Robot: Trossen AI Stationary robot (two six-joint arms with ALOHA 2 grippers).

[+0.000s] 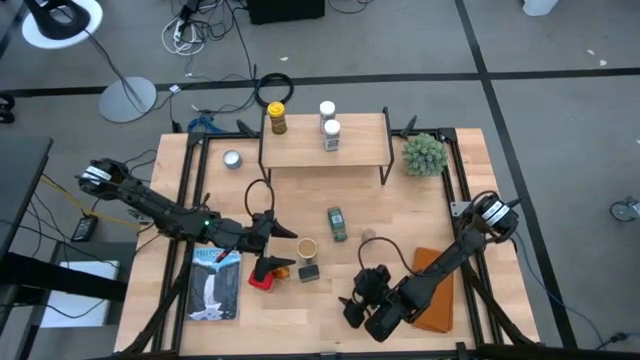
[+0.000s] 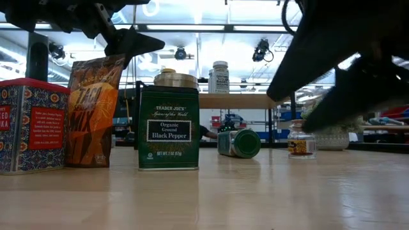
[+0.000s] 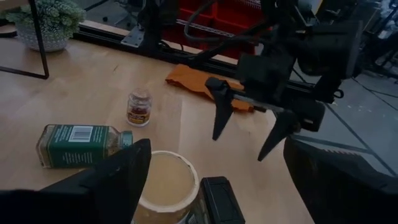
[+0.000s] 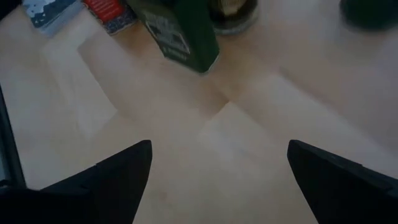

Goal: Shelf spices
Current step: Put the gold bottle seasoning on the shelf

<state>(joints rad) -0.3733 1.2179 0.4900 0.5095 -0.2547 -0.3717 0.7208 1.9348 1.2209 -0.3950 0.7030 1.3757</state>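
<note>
1. While three jars stand on the shelf (image 1: 325, 143), the left gripper (image 1: 283, 233) hovers spread wide just beside the tan-lidded jar (image 1: 306, 248).
2. Near that jar, the right gripper (image 1: 352, 303) hangs empty, fingers apart.
3. Beside that jar lies the green jar (image 1: 336, 222).

Red tin (image 2: 29, 124) cut by low view's edge; small jar's (image 2: 301, 139) label too small to read.

A spiky green plant (image 1: 423, 154) stood right of the shelf, a flat silver tin (image 1: 232, 159) left of it. An orange cloth (image 1: 437, 289), perhaps folded, lay near the table's right front; a blue-and-white booklet (image 1: 215, 284) lay left.
</note>
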